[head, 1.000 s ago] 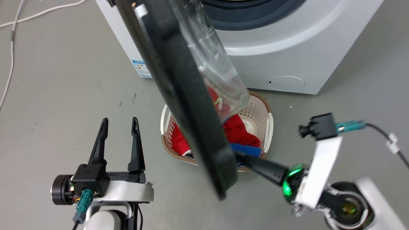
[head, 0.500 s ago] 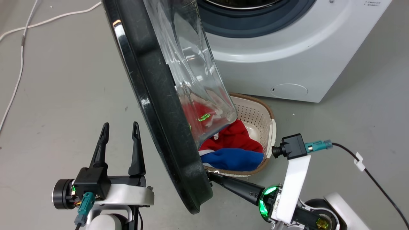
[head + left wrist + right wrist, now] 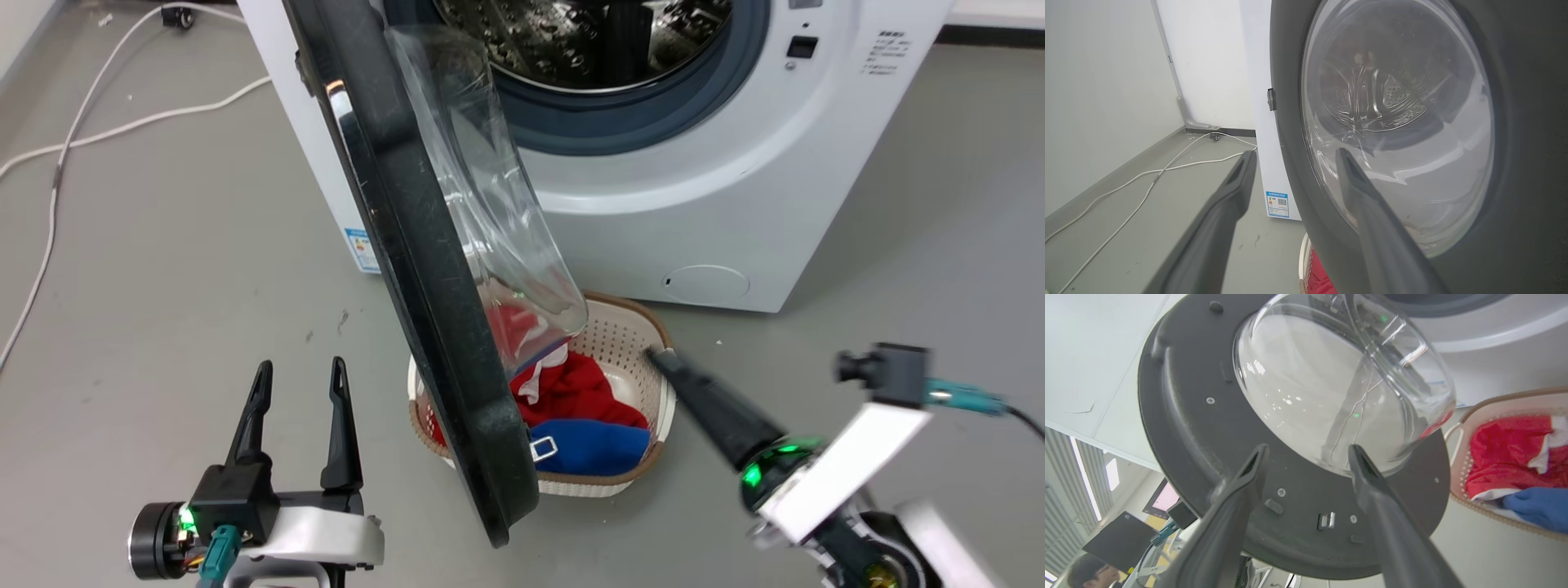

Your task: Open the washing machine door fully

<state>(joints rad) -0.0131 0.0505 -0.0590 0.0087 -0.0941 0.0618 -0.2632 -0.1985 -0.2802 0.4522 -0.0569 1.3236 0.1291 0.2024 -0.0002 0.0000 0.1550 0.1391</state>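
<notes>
The washing machine (image 3: 694, 220) stands at the top of the head view with its steel drum (image 3: 588, 41) exposed. The washing machine door (image 3: 424, 269) hangs swung out, edge-on to me, its clear glass bowl (image 3: 498, 237) facing right. My left gripper (image 3: 298, 380) is open on the floor side, left of the door. In the left wrist view it (image 3: 1295, 154) points at the door's outer face (image 3: 1396, 122). My right gripper (image 3: 660, 355) sits right of the door above the basket rim, apart from the door. In the right wrist view it (image 3: 1306, 451) is open, facing the door's inner face (image 3: 1188, 437).
A white laundry basket (image 3: 571, 487) with red (image 3: 571, 392) and blue clothes (image 3: 588, 445) sits on the floor under the door. White cables (image 3: 82, 139) trail across the floor at left. A small round cap (image 3: 706, 282) is low on the machine. A person (image 3: 1081, 571) shows behind the door.
My right gripper has come away from the door's lower edge and moved right, over the basket rim. The head camera has tilted up, bringing the drum into view. The left gripper holds still.
</notes>
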